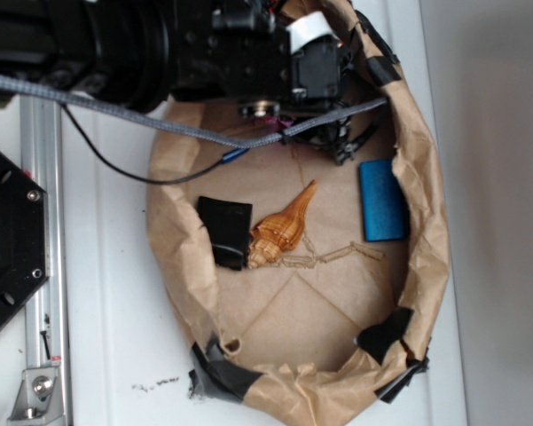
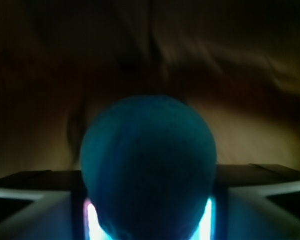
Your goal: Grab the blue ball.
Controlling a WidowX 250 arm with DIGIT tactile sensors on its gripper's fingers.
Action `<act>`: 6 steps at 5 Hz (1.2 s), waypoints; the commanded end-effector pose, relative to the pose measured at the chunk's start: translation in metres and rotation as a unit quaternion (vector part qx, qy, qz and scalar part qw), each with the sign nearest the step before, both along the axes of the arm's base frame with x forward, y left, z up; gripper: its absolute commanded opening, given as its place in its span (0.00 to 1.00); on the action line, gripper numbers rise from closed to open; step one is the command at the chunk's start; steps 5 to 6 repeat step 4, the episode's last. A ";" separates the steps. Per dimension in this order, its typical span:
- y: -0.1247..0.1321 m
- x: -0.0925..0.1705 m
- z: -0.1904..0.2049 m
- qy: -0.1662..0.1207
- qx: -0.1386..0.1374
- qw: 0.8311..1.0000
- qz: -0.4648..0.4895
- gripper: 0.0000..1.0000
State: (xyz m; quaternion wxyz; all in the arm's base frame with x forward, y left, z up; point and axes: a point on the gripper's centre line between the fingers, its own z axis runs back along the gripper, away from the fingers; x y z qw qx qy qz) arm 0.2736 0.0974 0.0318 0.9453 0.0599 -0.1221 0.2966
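The blue ball [image 2: 148, 165] fills the middle of the wrist view, round and dark teal. It sits between the two fingers [image 2: 35, 200], and its sides meet both of them. My gripper [image 2: 149, 200] is shut on the ball. In the exterior view the gripper [image 1: 344, 144] reaches down at the far rim of the brown paper bowl [image 1: 430, 248], and the arm hides the ball there.
Inside the bowl lie a flat blue block [image 1: 382, 200] at the right, an orange shell [image 1: 284, 232] in the middle and a black square piece [image 1: 224, 231] to its left. A braided cable [image 1: 160, 120] crosses the bowl's top. A metal rail [image 1: 40, 222] runs along the left.
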 end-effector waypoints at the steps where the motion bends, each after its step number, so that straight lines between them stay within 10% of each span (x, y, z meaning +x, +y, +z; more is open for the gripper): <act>1: -0.066 -0.004 0.104 -0.015 -0.112 0.965 -0.237 0.00; 3: -0.097 0.001 0.111 0.059 -0.129 0.943 -0.302 0.00; 6: -0.094 0.003 0.106 0.065 -0.121 0.946 -0.293 0.00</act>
